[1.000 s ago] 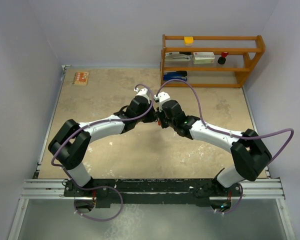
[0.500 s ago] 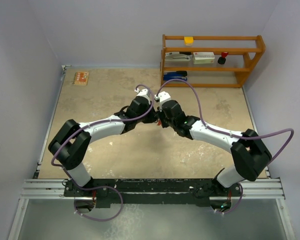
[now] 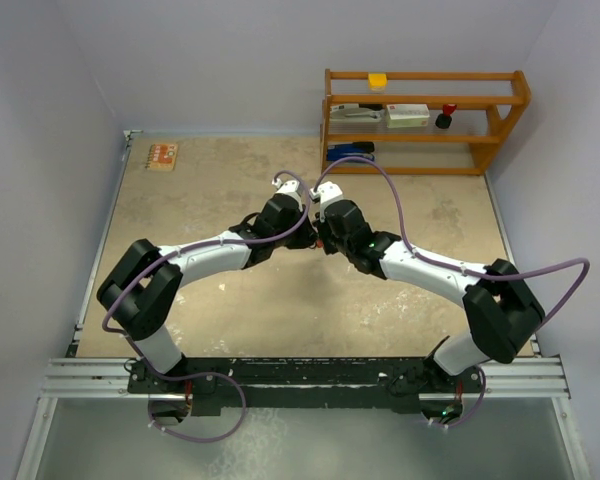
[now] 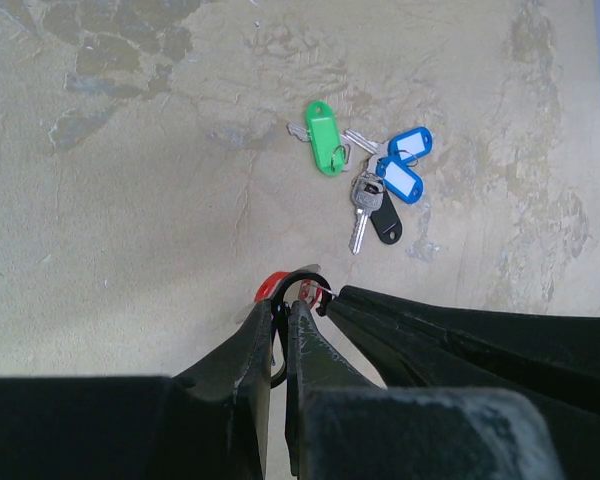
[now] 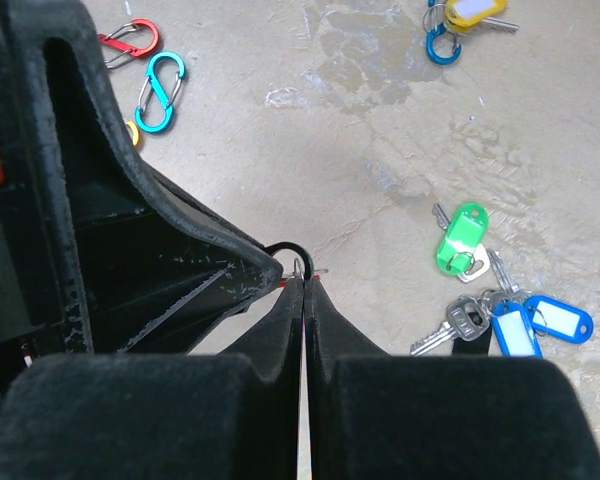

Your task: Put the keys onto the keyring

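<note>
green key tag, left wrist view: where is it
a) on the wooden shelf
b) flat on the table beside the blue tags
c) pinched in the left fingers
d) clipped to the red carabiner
b: the green key tag lies flat on the table, right next to the blue tags, with no fingers touching it.

The mottled beige table (image 3: 230,320) carries a wooden shelf (image 3: 425,120) at its far right and a small orange thing (image 3: 163,155), perhaps a card, in the far left corner. Near the middle lie keys (image 4: 365,180) with green, blue and black tags. Apart from them lie a red clip (image 5: 130,40), a cyan clip (image 5: 161,78) and a yellow-tagged key (image 5: 472,10).
</note>
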